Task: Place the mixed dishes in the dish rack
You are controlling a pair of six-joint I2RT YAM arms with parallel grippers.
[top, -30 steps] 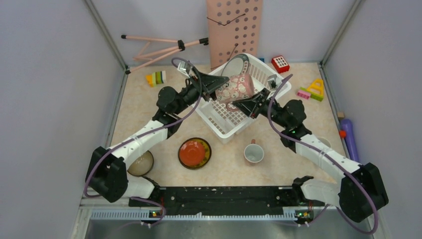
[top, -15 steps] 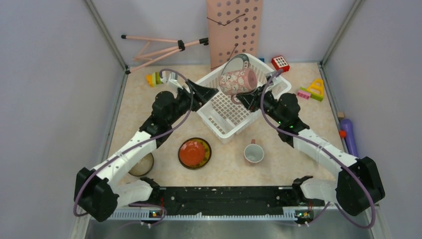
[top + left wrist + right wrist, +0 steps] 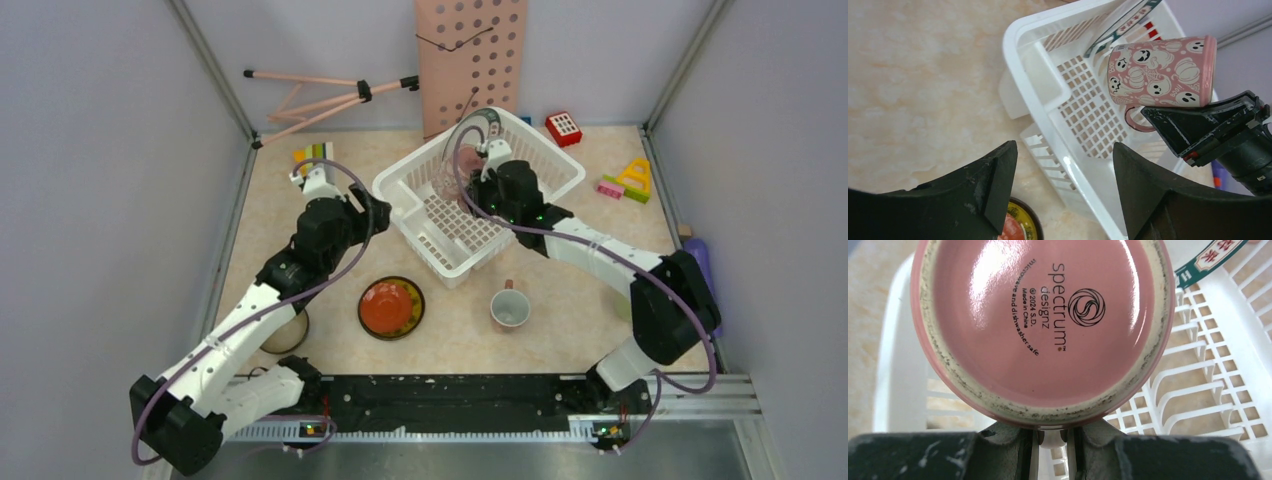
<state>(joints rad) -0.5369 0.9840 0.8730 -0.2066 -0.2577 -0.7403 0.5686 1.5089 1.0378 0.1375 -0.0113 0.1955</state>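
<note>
The white dish rack (image 3: 455, 245) stands mid-table, with a teal-rimmed white plate (image 3: 484, 121) upright at its far corner. My right gripper (image 3: 470, 188) is shut on the handle of a pink ghost-print cup (image 3: 448, 176) and holds it above the rack floor. The left wrist view shows the cup (image 3: 1160, 70) on its side over the rack (image 3: 1048, 95). The right wrist view shows its base (image 3: 1043, 325) above my shut gripper (image 3: 1053, 440). My left gripper (image 3: 378, 212) is open and empty, just left of the rack. A red dish (image 3: 391, 306), a pale cup (image 3: 510, 307) and a bowl (image 3: 285, 330) sit on the table.
A pink perforated board (image 3: 470, 60) and a folded tripod (image 3: 320, 95) lie at the back. Toy blocks lie at the back left (image 3: 313, 155) and back right (image 3: 628, 180). A purple tube (image 3: 703, 275) lies along the right wall.
My left gripper has come away from the pink cup and drawn back left, off the rack. My right gripper has lowered the cup toward the rack floor.
</note>
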